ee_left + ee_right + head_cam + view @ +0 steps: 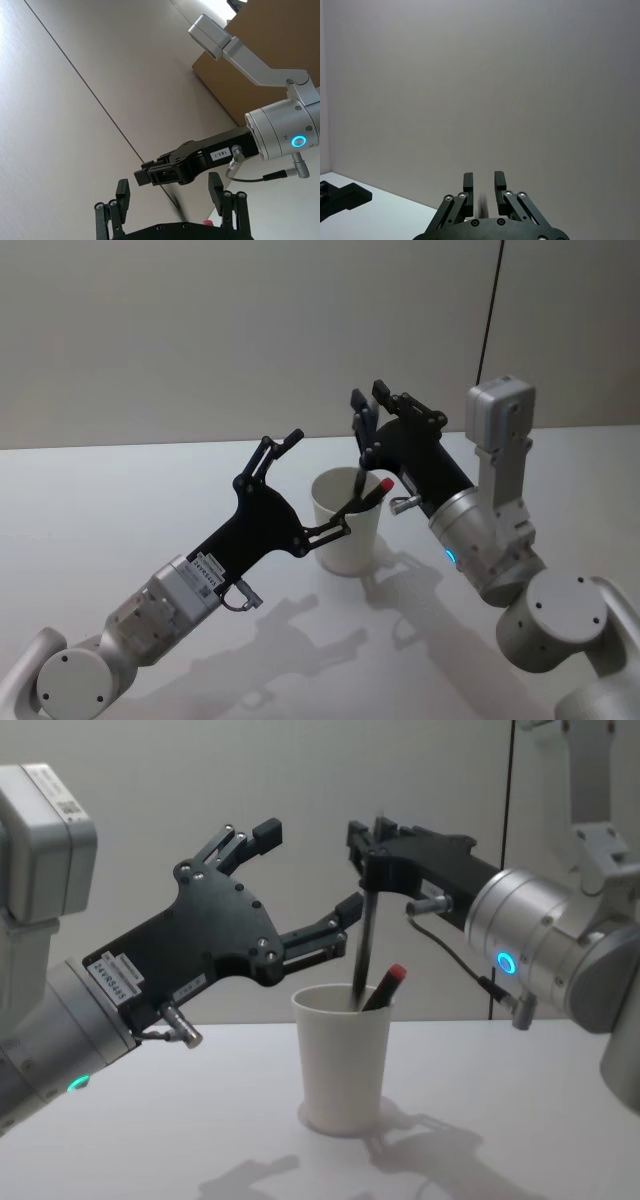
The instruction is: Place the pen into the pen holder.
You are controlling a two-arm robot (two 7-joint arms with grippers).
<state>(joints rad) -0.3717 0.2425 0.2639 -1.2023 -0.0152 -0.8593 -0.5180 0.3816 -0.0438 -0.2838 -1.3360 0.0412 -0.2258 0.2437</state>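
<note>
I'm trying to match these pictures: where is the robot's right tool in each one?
Head view: right tool just right of centre.
Left wrist view: lower centre.
Right wrist view: bottom centre.
Chest view: upper centre.
Shared landmark: the dark pen at its tip.

pen (366,955) lower end — hidden in pen holder (342,1060)

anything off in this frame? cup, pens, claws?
Nothing spilled or damaged. The white paper cup stands upright on the table. A red-capped pen leans inside it. The right claw holds a thin dark pen upright over the cup. The left claw is open beside it.
</note>
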